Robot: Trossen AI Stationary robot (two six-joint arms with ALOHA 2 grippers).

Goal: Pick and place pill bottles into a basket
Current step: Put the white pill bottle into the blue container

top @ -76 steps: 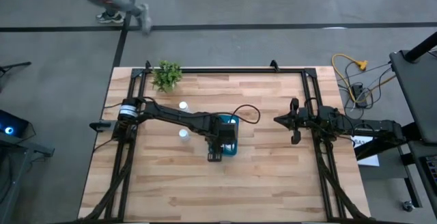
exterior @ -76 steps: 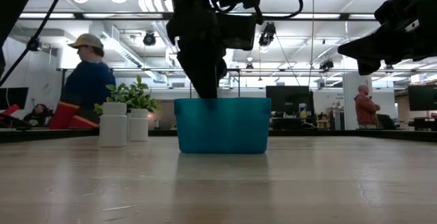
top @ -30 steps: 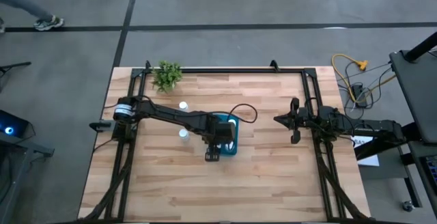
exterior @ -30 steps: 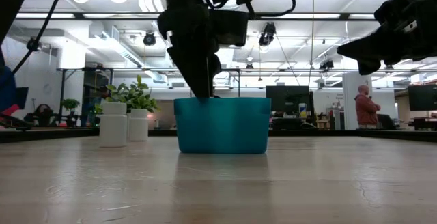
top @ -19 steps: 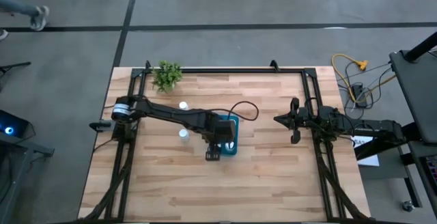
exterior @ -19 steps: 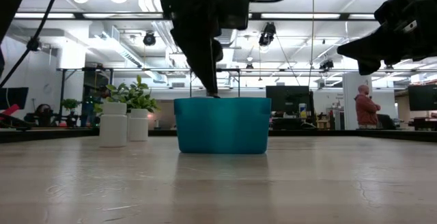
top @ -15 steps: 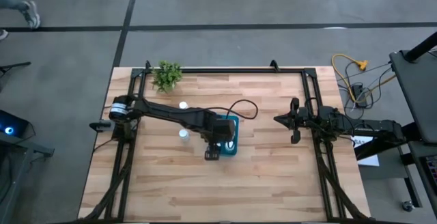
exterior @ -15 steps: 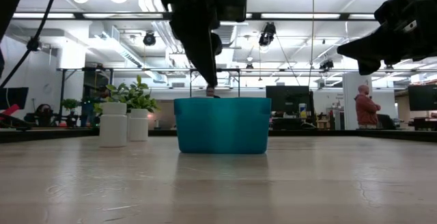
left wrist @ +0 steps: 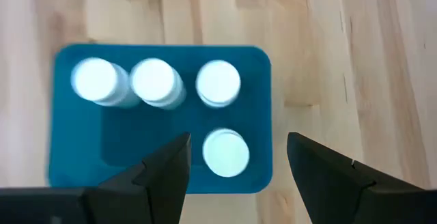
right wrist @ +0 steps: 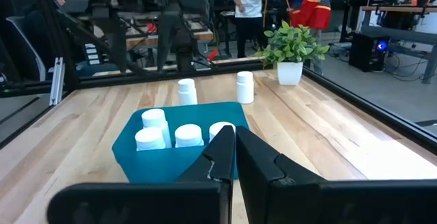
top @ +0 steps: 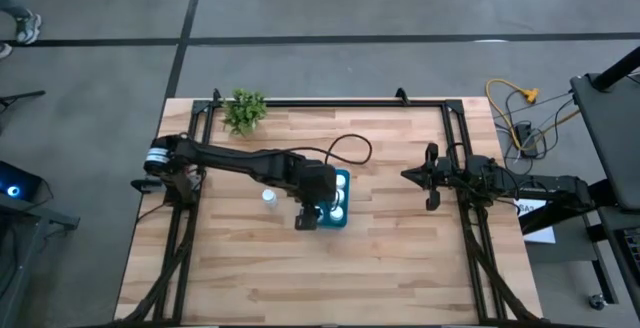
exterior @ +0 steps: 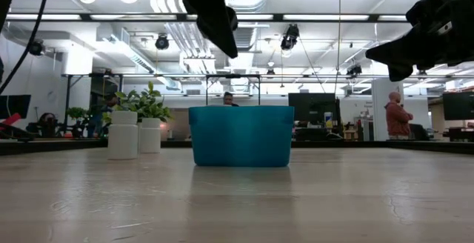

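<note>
Pill bottles [left wrist: 225, 152]: four white round-capped cylinders upright in smooth teal round-cornered basket [left wrist: 263, 121] | left gripper [left wrist: 235, 176] above, jaws spread, empty | right gripper [right wrist: 233, 157] closed, empty.

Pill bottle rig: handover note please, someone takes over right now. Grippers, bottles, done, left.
Left gripper: open, empty, above the basket.
Right gripper: shut, empty, waiting at the table's right side.
Basket, mid-table: four pill bottles inside, standing caps up, three in a row and one beside them.
Two bottles on the wood between the basket and the small plant.
Done: four placed. Left: the two on the table.
</note>
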